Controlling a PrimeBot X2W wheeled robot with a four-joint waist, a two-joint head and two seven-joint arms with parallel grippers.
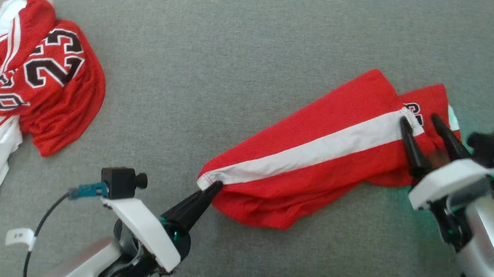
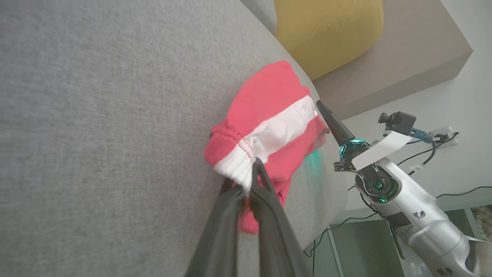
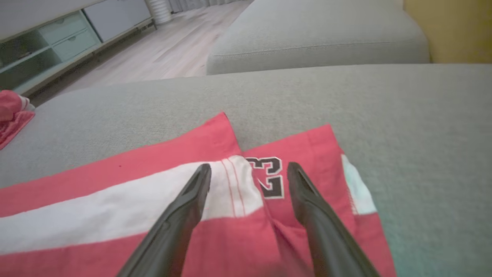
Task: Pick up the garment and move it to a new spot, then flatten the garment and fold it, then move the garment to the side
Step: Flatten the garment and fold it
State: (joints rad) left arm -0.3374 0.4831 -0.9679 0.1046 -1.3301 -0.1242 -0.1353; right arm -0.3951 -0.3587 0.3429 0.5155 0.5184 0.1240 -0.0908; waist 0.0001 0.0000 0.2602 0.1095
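— Head view: we look from where?
— Above, down onto the grey cushion (image 1: 254, 34). Wrist views: low, close, at opposite ends of the red shorts (image 1: 305, 181), which all three share.

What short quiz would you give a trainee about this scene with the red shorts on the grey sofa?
1. True or false: the left gripper is shut on one end of the shorts.
2. Choose one. The right gripper, over the other end of the shorts, is: A) open; B) shut on the shorts; C) holding a cushion.
3. Fill in: in the head view, the crumpled jersey lies on the far ___ side of the sofa.

Key: 1 true; 2 A; 3 left.
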